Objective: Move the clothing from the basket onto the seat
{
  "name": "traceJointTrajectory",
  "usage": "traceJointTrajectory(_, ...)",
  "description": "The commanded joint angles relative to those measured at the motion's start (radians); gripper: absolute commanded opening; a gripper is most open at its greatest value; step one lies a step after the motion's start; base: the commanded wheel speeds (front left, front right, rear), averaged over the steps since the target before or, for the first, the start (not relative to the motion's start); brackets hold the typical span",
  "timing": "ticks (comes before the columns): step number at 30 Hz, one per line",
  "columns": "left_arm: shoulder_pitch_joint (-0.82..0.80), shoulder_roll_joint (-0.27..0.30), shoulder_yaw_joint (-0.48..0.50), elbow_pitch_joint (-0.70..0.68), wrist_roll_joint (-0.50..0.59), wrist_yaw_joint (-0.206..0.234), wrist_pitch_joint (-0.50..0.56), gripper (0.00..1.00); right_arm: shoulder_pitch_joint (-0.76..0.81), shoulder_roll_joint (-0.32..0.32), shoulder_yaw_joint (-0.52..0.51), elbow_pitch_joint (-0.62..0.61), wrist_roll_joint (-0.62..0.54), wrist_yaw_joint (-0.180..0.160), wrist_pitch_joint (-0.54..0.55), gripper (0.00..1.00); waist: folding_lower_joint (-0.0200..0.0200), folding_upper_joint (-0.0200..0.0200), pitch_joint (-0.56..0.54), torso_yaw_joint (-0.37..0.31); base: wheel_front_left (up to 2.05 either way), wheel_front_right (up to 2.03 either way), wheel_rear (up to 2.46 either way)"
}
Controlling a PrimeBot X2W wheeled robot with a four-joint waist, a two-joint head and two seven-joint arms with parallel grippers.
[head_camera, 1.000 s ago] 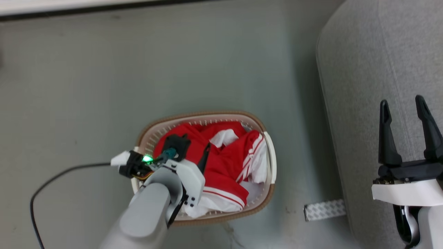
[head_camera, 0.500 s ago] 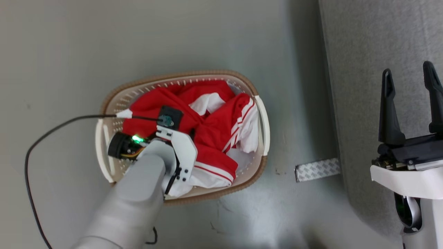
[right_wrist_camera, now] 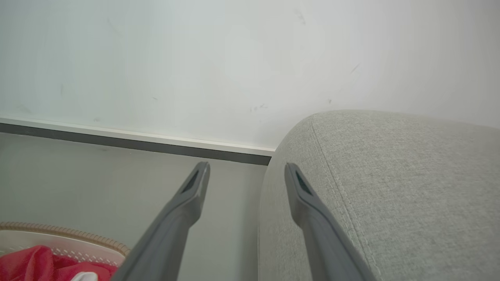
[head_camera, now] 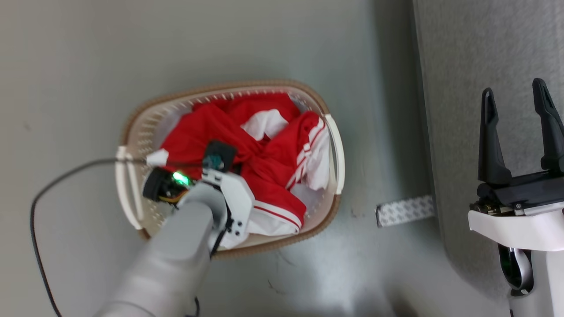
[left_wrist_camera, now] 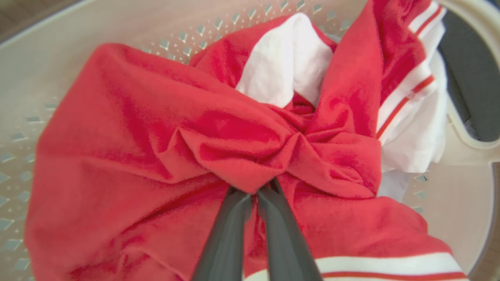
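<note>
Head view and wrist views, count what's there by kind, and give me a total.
Basket: 1
Clothing heap: 1, red and white, tangled, so the garment number is unclear
Sofa: 1
Grippers: 2, left gripper and right gripper
Tape strip: 1
Cable: 1
Total: 7

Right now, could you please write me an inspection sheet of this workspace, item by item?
Surface: grey floor, a few scuff marks.
Job's things: clothing bunched inside the basket; seat stands to the robot's right.
Clutter: patterned strip on the floor beside the seat.
Claws: left claw shut on a red fold of the clothing; right claw open, above the seat.
Cables: black cable runs from the left wrist over the basket rim onto the floor.
Surroundings: white wall with dark baseboard.
</note>
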Motion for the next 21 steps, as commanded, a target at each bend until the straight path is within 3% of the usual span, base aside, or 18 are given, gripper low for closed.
traceJointTrajectory(1, 0.032, 0.005, -0.006, -0.016, -0.026, -0.010, -0.025, 0.00, 0.006, -0.002, -0.009, 0.014, 0.005, -0.002, 0.001, 1.00, -0.0001, 0.0000, -0.077, 0.037, 0.00, 0.00, 0.00)
traceJointTrajectory(11, 0.208, 0.005, -0.061, -0.137, -0.183, -0.021, -0.119, 0.00, 0.143, -0.022, -0.029, 0.105, 0.017, -0.002, 0.001, 1.00, -0.0001, 0.0000, -0.412, 0.138, 0.00, 0.00, 0.00)
traceJointTrajectory(21, 0.341, 0.011, -0.054, -0.305, -0.245, 0.014, -0.143, 0.00, 0.313, -0.016, -0.034, 0.162, 0.022, -0.002, 0.001, 1.00, -0.0001, 0.0000, -0.684, 0.191, 0.00, 0.00, 0.00)
